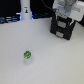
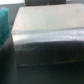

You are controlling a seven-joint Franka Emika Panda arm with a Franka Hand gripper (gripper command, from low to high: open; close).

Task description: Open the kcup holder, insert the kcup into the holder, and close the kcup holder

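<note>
Small white kcup [image 1: 28,56] stands upright, green-and-blue top.

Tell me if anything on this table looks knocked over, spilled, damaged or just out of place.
Nothing stands out. The kcup stands upright alone on the white table, with no spill around it. The kcup holder sits squarely at the back with the gripper over it. The pictures are too blurred to rule out small damage.

The white, blocky robot arm [image 1: 62,7] reaches down from above, its pale pincer [image 1: 62,19] pointing downward. Blur hides whether its fingers are parted or closed; the wrist view shows only one teal-padded finger, at its left edge.
</note>
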